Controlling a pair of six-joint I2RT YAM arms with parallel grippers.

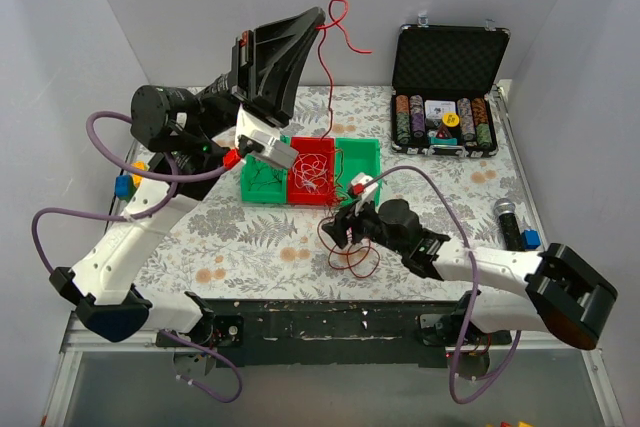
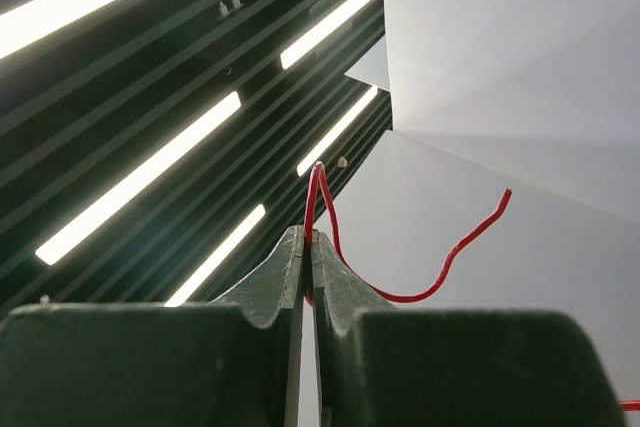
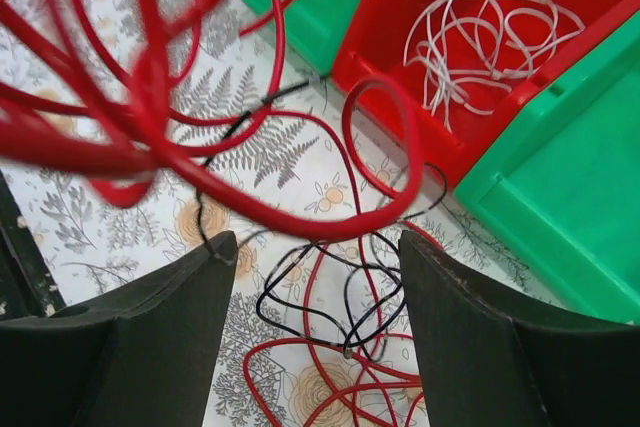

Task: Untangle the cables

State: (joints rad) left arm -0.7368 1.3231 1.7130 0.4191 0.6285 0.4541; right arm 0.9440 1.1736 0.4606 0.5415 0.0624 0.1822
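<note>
Left gripper [image 2: 308,247]: fingers pinched shut on a thin red wire cable [image 2: 312,197], which runs steeply downward from them. Right gripper [image 3: 318,247]: fingers spread wide, holding nothing, with the red-and-black wire tangle [image 3: 345,352] directly beneath; this arm is nearer.

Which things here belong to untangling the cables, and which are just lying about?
Job in hand:
- red cable in the shut left gripper
- tangle under the open right gripper
- white cables in the red bin
- green bins, probably for sorting

Lying about:
- chip case
- microphone
- blue block at the left edge
</note>
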